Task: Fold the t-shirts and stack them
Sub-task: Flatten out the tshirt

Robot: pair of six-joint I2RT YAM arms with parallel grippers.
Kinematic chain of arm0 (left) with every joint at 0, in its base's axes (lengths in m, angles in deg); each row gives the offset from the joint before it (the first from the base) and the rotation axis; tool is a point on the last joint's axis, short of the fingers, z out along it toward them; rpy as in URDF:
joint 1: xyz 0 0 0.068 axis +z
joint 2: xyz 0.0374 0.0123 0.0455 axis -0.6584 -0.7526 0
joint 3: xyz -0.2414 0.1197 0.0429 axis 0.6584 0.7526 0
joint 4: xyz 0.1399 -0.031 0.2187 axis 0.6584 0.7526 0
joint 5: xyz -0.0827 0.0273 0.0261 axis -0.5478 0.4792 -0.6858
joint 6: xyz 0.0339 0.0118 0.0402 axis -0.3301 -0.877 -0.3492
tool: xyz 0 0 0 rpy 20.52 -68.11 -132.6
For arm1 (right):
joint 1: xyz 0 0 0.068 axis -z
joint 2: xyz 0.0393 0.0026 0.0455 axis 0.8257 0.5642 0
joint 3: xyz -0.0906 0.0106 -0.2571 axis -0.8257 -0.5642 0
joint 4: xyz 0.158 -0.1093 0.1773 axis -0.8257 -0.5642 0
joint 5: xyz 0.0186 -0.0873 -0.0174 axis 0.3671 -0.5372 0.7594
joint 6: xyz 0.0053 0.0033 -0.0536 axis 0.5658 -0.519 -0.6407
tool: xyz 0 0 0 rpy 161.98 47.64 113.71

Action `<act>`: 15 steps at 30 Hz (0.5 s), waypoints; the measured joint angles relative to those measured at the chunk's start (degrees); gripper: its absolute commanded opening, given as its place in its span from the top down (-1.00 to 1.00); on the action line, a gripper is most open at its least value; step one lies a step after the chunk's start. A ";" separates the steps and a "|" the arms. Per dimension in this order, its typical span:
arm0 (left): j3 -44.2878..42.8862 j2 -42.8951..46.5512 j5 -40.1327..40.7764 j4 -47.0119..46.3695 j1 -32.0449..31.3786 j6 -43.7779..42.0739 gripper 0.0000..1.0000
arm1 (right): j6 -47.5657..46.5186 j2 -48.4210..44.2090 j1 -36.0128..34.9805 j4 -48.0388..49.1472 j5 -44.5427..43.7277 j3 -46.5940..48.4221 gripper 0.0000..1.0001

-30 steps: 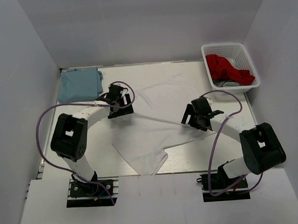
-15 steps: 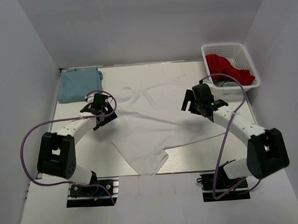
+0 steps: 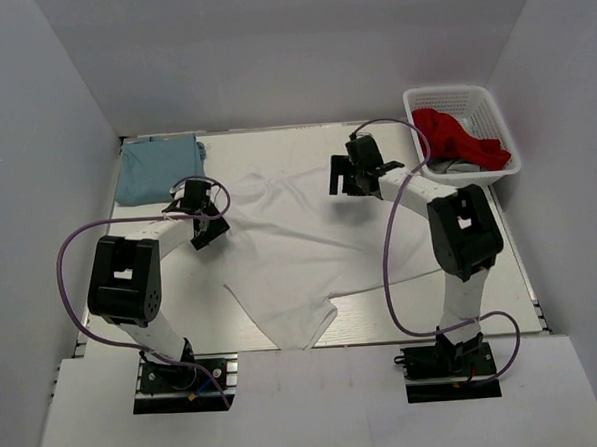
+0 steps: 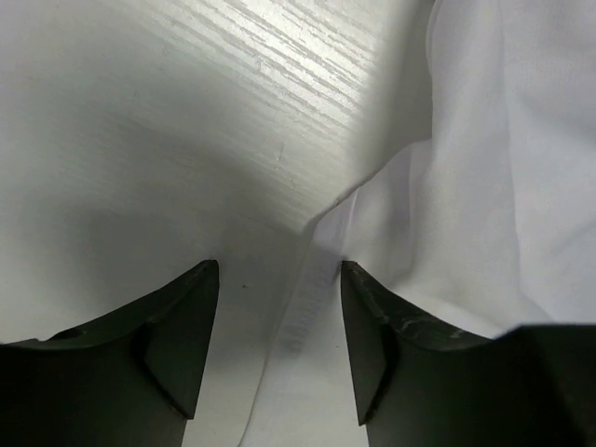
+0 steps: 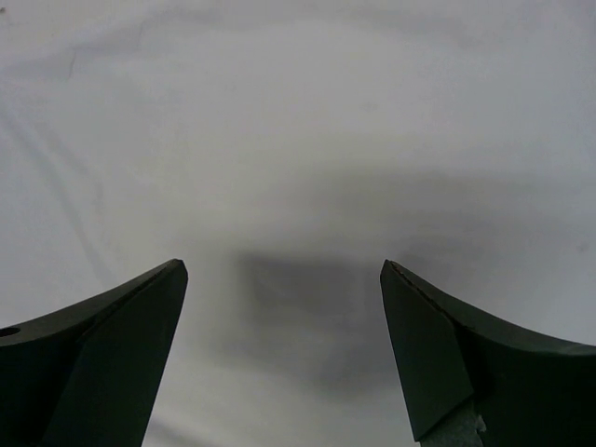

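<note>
At mid-table: the white t-shirt (image 3: 299, 238) lies spread open on the table (image 3: 374, 325), one end reaching toward the near edge.
How it looks: we see thin, soft, plain white cloth, rumpled all over, with one long diagonal crease. It is not yet folded into any tidy shape.
Its left edge: the hem (image 4: 312, 279) lies on bare tabletop in the left wrist view, running down into the gap between the fingers.
Left gripper (image 3: 207, 228): jaws apart, set low astride that hem. We see nothing pinched.
Right gripper (image 3: 338, 176): spread wide over smooth white cloth at the shirt's far right part, holding nothing.
Step in hand: we judge this to be taking hold of the white shirt at two points, ahead of a fold.
Next move: we think the left jaws must press together squarely on the hem. The right must come down and gather a pinch from cloth lying flat, which may slide away or bring up a second layer.
Light blue t-shirt (image 3: 157, 168): it sits in the far left corner, apart from the white one, and looks folded into a rough rectangle. That is likely where the stack will go.
Basket (image 3: 422, 102): it stands in the far right corner and holds the red garment (image 3: 459, 140), which is likely another t-shirt for us to fold.
</note>
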 measured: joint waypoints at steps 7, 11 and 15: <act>0.00 -0.92 -3.78 -2.49 0.39 -1.44 0.48 | -0.66 10.12 0.26 -0.09 -0.31 8.09 -0.81; -0.20 -2.34 -6.78 -5.14 0.39 -2.69 1.00 | 0.96 11.67 1.29 -0.04 -0.33 9.09 -0.81; -2.08 -3.43 -6.16 -3.06 0.44 -2.10 1.00 | 3.78 11.93 3.17 -0.02 -0.33 9.42 -0.81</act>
